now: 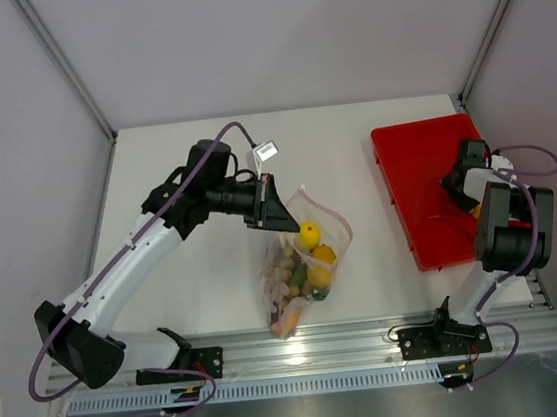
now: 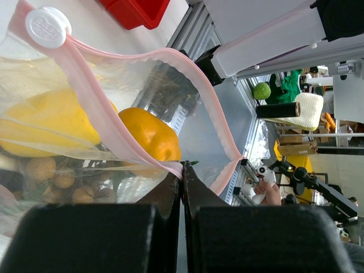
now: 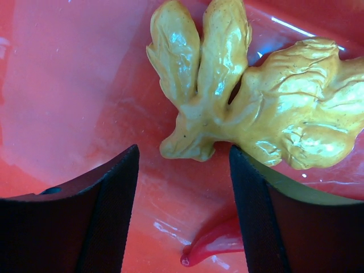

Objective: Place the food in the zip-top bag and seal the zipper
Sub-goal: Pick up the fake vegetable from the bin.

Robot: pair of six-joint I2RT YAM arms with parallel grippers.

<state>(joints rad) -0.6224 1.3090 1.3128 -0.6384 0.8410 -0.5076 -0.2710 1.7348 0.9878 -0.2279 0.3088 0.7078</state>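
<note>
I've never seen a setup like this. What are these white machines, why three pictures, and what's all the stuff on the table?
They are two robot arms bolted to the table's near edge. One picture looks down from above; the other two come from cameras on each wrist.

The left hand is shut on the pink zipper edge of a clear zip-top bag, which already holds toy food, including a yellow lemon.

The right hand hovers open over a red tray. Its camera shows a knobbly yellow-brown toy food lying in the tray just beyond its fingers, and a red tip, perhaps a chili.
</note>
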